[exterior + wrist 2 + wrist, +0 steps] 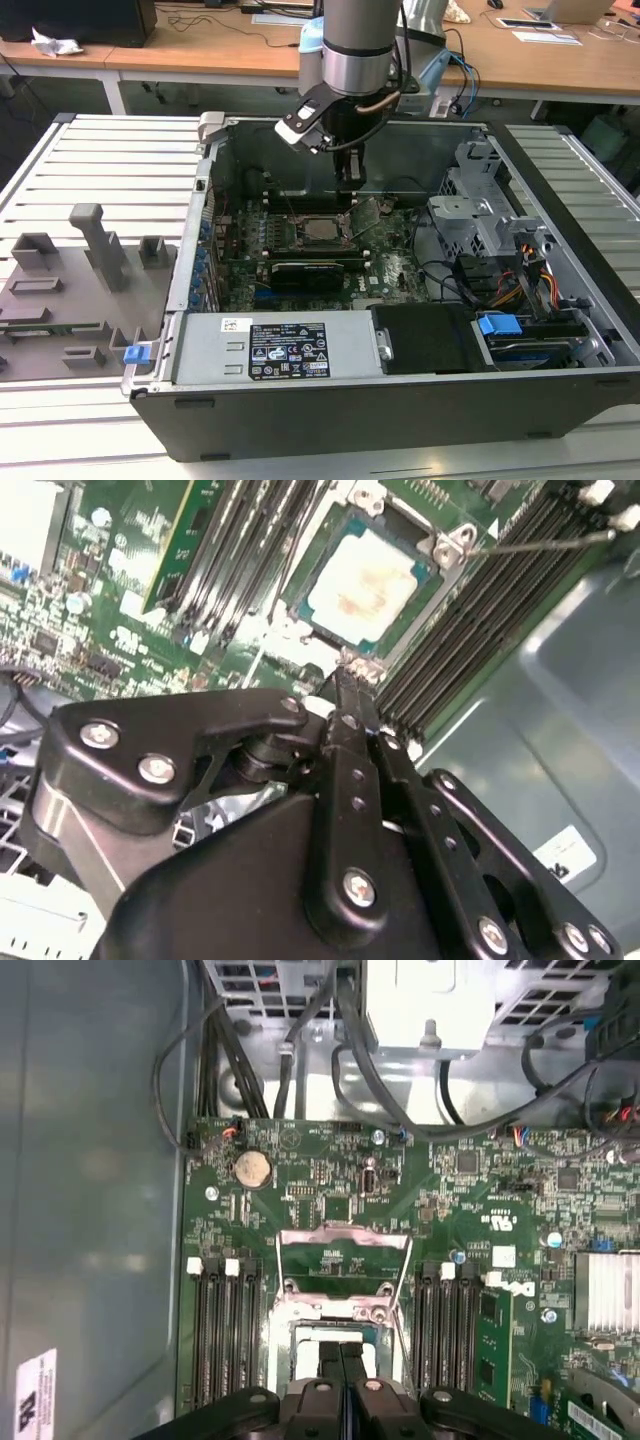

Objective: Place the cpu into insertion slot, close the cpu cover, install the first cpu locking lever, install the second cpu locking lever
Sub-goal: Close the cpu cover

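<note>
The gripper hung inside the open computer case, low over the green motherboard; in both wrist views its fingers were pressed together, with nothing seen between them; their tips stood at one edge of the insertion slot, and whether they touched it could not be told; the cpu lay flat in the insertion slot, its silver-beige top bare; the cpu cover was swung open, lying back beyond the slot in the first wrist view and not over the chip; a thin locking lever stuck out from the slot's corner across the memory slots, which ran along both sides of the socket
</note>
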Action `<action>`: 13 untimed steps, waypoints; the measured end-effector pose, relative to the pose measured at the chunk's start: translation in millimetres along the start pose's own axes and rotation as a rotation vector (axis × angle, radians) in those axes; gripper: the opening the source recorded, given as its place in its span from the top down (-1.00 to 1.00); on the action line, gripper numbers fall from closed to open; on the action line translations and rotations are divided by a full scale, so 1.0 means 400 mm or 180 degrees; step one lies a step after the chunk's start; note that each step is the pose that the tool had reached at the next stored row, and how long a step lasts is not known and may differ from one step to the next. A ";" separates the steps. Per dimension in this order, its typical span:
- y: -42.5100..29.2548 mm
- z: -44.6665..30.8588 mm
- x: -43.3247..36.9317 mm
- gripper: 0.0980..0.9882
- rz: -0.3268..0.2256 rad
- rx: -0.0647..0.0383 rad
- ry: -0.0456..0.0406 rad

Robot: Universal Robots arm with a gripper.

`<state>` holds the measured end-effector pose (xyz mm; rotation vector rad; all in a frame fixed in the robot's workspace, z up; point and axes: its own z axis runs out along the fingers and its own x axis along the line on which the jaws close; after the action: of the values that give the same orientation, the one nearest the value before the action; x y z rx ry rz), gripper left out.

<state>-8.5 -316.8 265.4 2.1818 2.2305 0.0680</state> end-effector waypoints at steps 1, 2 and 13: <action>0.007 0.000 0.000 0.98 0.0000 -0.0001 0.0001; 0.024 0.001 -0.001 0.98 0.0000 0.0000 0.0000; 0.145 0.008 -0.003 0.98 -0.0034 0.0027 0.0001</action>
<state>49.5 -316.8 264.7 2.1741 2.2466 0.0590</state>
